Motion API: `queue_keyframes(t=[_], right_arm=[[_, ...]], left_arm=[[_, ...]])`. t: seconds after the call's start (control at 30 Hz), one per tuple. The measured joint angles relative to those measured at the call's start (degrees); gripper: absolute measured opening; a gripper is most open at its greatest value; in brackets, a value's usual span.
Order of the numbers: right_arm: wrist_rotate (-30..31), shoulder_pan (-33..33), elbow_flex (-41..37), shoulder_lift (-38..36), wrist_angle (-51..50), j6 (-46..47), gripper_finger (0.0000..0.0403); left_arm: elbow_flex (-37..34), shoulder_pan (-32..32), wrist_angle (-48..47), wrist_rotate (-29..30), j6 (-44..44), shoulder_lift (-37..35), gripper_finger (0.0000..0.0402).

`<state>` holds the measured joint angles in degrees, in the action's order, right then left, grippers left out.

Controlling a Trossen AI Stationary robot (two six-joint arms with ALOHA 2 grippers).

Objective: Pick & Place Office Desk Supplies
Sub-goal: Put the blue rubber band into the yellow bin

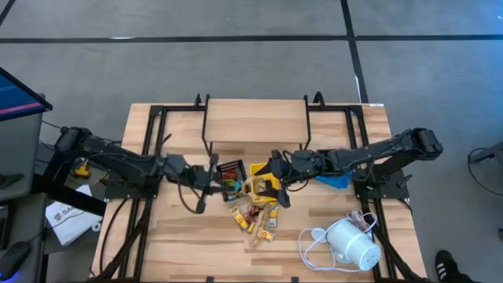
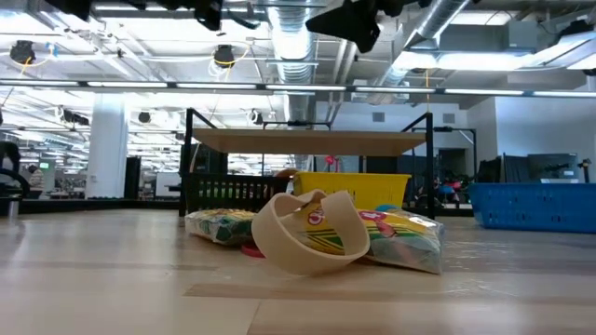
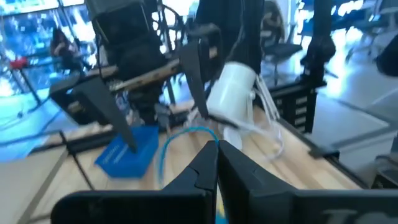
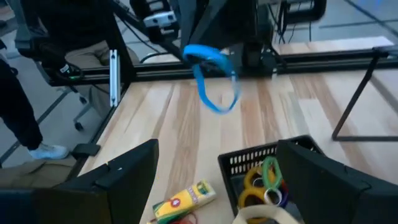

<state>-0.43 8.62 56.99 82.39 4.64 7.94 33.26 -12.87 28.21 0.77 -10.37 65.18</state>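
My left gripper (image 1: 214,182) is in the air left of the black mesh tray (image 1: 230,170), shut on a blue rubber band (image 4: 214,78). My right gripper (image 1: 277,179) hangs open over the yellow tray (image 1: 263,187) and holds nothing. In the right wrist view the mesh tray (image 4: 273,171) holds green and yellow bands. Crayon packs, red rubber bands and a tan tape ring (image 2: 307,233) lie on the table near the trays (image 1: 251,216). My left gripper pinches the blue rubber band at the top of its loop (image 3: 206,132) between its two fingertips. The fingers come level from the table's left side. The band hangs slack below them (image 4: 217,102), lifted clear of the table.
A blue tray (image 1: 338,180) lies under the right arm. A white cylindrical device (image 1: 351,244) with a coiled white cord sits at the near right. A raised wooden shelf (image 1: 255,122) on a black frame stands at the far side. Bare wood lies at the near left.
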Motion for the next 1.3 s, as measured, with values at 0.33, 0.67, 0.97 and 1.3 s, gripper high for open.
queue_keyframes(t=[0.33, 0.67, 0.97, 1.3], right_arm=[[-0.1, -0.1, 0.0, 0.0, 1.6, -1.1, 0.0321], [-0.2, -0.1, 0.0, 0.0, -0.4, -1.0, 0.029], [1.7, 2.3, 0.0, 0.0, 0.4, -3.7, 0.0009], [10.4, 2.1, 0.0, 0.0, -5.5, -3.6, 0.0002]], left_arm=[[3.8, 4.7, 9.3, -8.4, -1.8, 10.2, 0.0001], [8.6, 4.9, 9.2, -7.1, -4.9, 14.2, 0.0004], [8.6, 4.6, 7.3, -5.6, -7.2, 13.8, 0.0111], [8.6, 4.4, 3.4, -3.3, -6.3, 10.9, 0.0219]])
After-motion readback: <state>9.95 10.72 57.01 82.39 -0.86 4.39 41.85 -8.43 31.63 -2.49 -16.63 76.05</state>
